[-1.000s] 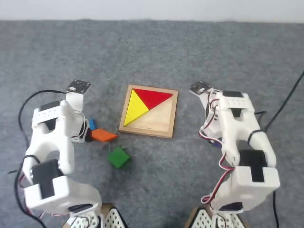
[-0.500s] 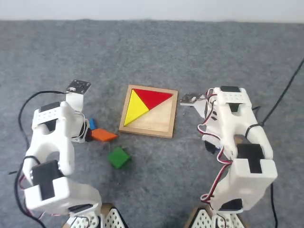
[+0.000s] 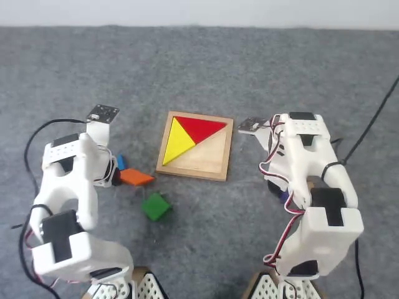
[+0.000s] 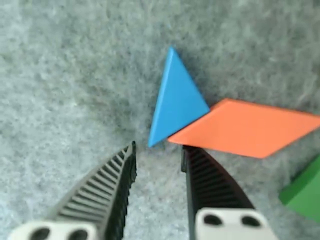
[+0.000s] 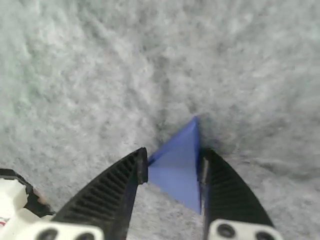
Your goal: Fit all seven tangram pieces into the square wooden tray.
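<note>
The square wooden tray lies between the arms and holds a yellow triangle and a red triangle. On the carpet to its left lie a light blue triangle, an orange parallelogram touching it, and a green square. My left gripper stands open just short of the light blue triangle's corner, with nothing between its fingers. My right gripper is part open around a dark blue triangle, right of the tray and low over the carpet.
Grey carpet covers the whole table. The lower half of the tray shows bare wood. The right arm stands close to the tray's right edge. Cables trail off both arms.
The right arm has swung and shifted its wrist toward the tray's right edge, then settled. The left arm and the loose pieces have not moved.
</note>
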Tool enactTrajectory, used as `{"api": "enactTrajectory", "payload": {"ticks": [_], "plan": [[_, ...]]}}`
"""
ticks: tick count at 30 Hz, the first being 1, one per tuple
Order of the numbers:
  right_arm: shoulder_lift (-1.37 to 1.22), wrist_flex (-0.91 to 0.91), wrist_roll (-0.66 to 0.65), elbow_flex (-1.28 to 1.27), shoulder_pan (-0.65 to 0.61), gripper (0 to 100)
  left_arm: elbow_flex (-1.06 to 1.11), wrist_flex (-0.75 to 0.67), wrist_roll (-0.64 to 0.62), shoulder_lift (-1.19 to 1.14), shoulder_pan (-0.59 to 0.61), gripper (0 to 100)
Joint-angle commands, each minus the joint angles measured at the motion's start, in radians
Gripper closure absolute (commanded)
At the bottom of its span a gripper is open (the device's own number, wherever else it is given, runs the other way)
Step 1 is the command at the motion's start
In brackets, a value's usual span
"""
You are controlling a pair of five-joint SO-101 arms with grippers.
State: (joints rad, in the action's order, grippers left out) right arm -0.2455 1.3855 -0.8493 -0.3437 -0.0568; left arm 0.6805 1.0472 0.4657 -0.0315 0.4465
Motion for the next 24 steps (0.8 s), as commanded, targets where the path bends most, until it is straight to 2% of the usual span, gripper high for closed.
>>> {"api": "enactTrajectory", "payload": {"ticks": [1,5,8,11,14,18,22,24], "plan": [[0.005,-0.005,0.02,0.026,-0.016,83.6,-0.002,-0.017,-0.008,0.049,-0.005,85],[0.005,0.007,0.012,0.026,-0.01,82.4,-0.002,-0.017,-0.008,0.049,-0.003,85],[0.013,0.067,-0.018,0.028,-0.013,71.9,-0.002,-0.017,-0.008,0.049,-0.003,85],[0.018,0.125,-0.112,0.031,-0.018,60.8,-0.002,-0.017,-0.008,0.049,-0.003,85],[0.018,0.17,-0.173,0.025,-0.018,55.6,-0.001,-0.014,-0.008,0.049,-0.003,85],[0.015,0.145,-0.173,-0.003,-0.018,57.8,-0.001,-0.014,-0.008,0.049,-0.003,85],[0.013,0.012,-0.173,-0.098,-0.018,61.4,-0.001,-0.014,-0.008,0.049,-0.003,85],[0.022,-0.001,-0.175,-0.107,-0.018,62.8,-0.001,-0.014,-0.008,0.049,-0.003,85]]}}
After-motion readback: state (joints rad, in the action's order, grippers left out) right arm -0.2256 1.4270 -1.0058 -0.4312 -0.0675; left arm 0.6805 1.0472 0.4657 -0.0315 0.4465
